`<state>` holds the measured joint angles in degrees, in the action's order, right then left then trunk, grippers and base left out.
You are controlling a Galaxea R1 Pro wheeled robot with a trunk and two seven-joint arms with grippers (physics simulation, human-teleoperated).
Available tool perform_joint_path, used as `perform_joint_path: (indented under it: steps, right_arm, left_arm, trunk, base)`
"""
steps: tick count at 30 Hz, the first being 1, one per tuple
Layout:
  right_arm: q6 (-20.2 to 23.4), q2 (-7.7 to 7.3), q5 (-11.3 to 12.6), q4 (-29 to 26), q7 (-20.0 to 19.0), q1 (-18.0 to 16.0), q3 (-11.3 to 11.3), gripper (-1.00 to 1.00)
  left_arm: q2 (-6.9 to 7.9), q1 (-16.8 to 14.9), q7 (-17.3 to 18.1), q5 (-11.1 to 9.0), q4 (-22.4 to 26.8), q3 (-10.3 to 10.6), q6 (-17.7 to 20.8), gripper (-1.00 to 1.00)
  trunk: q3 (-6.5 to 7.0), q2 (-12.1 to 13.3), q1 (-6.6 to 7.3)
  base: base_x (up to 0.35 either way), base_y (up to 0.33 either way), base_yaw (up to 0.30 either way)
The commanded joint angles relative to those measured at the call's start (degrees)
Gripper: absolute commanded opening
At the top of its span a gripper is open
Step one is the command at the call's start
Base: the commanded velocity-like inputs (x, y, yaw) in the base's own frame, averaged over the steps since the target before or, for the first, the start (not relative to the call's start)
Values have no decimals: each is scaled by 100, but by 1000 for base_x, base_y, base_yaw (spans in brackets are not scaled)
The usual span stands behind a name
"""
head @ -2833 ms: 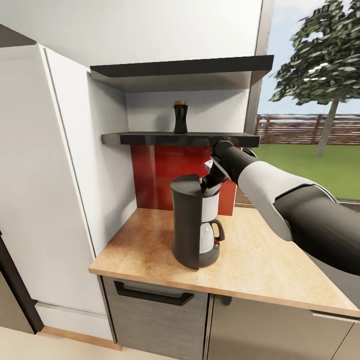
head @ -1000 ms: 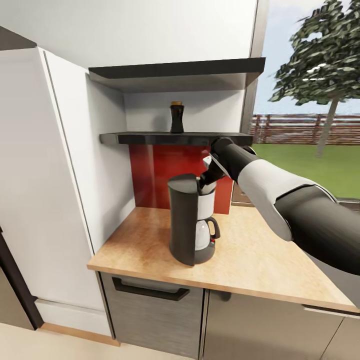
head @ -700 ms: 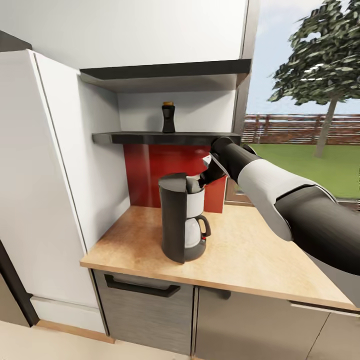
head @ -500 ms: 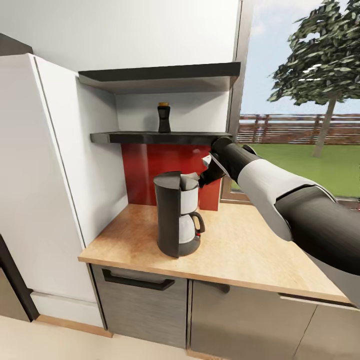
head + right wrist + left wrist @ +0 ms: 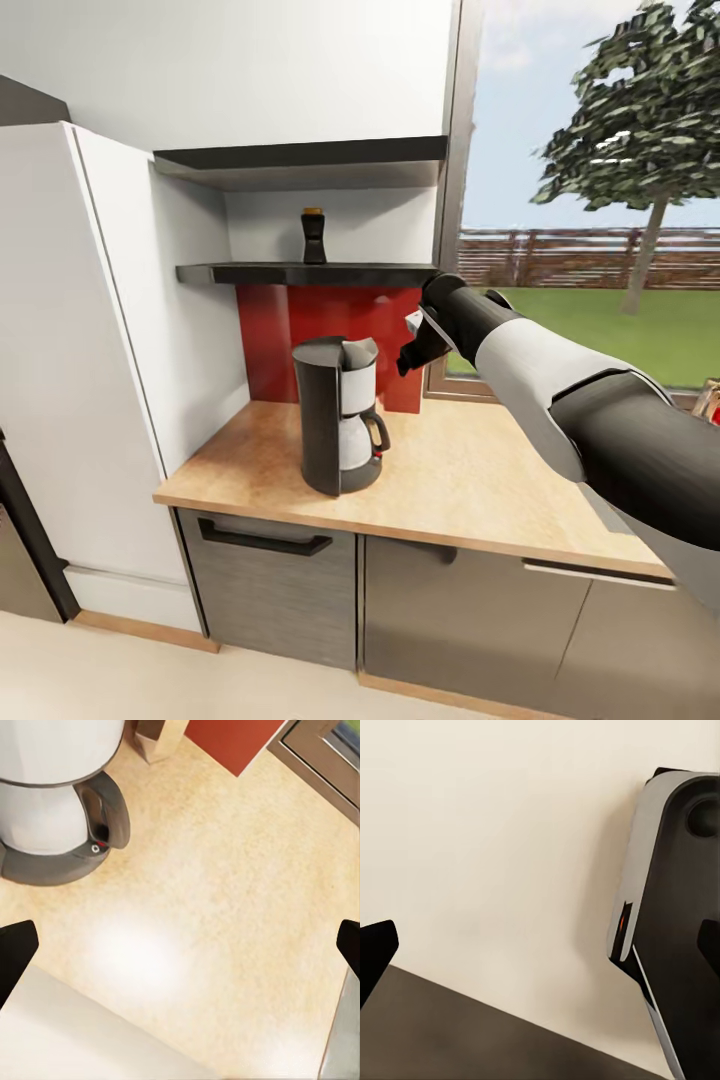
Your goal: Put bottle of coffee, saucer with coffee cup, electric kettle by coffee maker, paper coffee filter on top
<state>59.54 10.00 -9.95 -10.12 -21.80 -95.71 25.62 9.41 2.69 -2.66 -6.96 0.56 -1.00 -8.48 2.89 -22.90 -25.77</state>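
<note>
With a white filter seemingly atop the coffee maker on the countertop, the right gripper hangs wide open and empty; next comes reaching for the coffee bottle on the shelf.

A tall white cabinet panel rises beside the counter, and from it two dark wall shelves run across an alcove to the window frame, with a red backsplash beneath the lower one. Under the wooden top sit grey base cabinets, the nearer being a drawer front with a dark bar handle, above a pale floor with a wooden skirting strip. Through the window stand a leafy tree, a wooden fence and a green lawn.
</note>
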Motion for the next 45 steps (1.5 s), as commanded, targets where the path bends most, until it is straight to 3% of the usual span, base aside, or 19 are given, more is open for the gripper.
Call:
perform_joint_path:
  steps: [1,18,19,22,29,30,32,33,35,36,40,45]
  right_arm:
    - [13,0,-60,-4,-53,0,4,100]
    - [-8,0,-43,-183,-40,0,-33,100]
    - [-12,0,-42,-729,-36,0,-54,100]
    - [-9,0,-42,-1482,-36,0,-80,100]
    - [8,0,-42,-2930,-20,0,-137,100]
    - [10,0,-42,-3020,-1,0,-223,100]
    - [9,0,-42,-3180,220,0,-709,100]
    - [7,0,-42,-3297,508,0,-1083,100]
    - [-32,0,-39,-3420,1054,0,-1521,100]
    - [-187,0,-36,-3517,1607,0,-1726,100]
    - [-700,0,-39,-3617,2111,0,-1828,100]
    - [-1111,0,-42,-3601,2249,0,-1846,100]
  left_arm:
    - [-1,4,1,-42,6,-5,-12,100]
    - [-15,2,7,0,50,52,-62,100]
    - [-14,3,14,8,58,60,-65,100]
    - [-12,0,24,10,58,64,-66,100]
    - [-18,3,37,11,58,66,-68,100]
    - [-18,3,37,11,58,66,-71,100]
    - [-18,3,36,11,64,65,-95,100]
    - [-18,3,33,11,66,65,-130,100]
    - [-18,2,31,9,63,65,-156,100]
    - [-18,3,33,5,60,60,-165,100]
    - [-19,3,46,2,59,57,-171,100]
    - [-17,4,55,-2,51,43,-164,100]
  trunk:
    - [-1,-2,-2]
    - [-1,-2,-2]
    - [-1,-2,-2]
    - [-1,-2,-2]
    - [-1,-2,-2]
    - [-1,-2,-2]
    - [-1,-2,-2]
    - [-1,-2,-2]
    - [-1,-2,-2]
    - [-1,-2,-2]
    - [-1,-2,-2]
    - [-1,-2,-2]
  base:
    - [-29,-19,0]
    - [-2,-2,0]
    - [0,0,0]
    - [0,0,0]
    - [0,0,0]
    - [0,0,0]
    - [0,0,0]
    - [0,0,0]
    - [0,0,0]
    - [0,0,0]
    - [0,0,0]
    - [0,0,0]
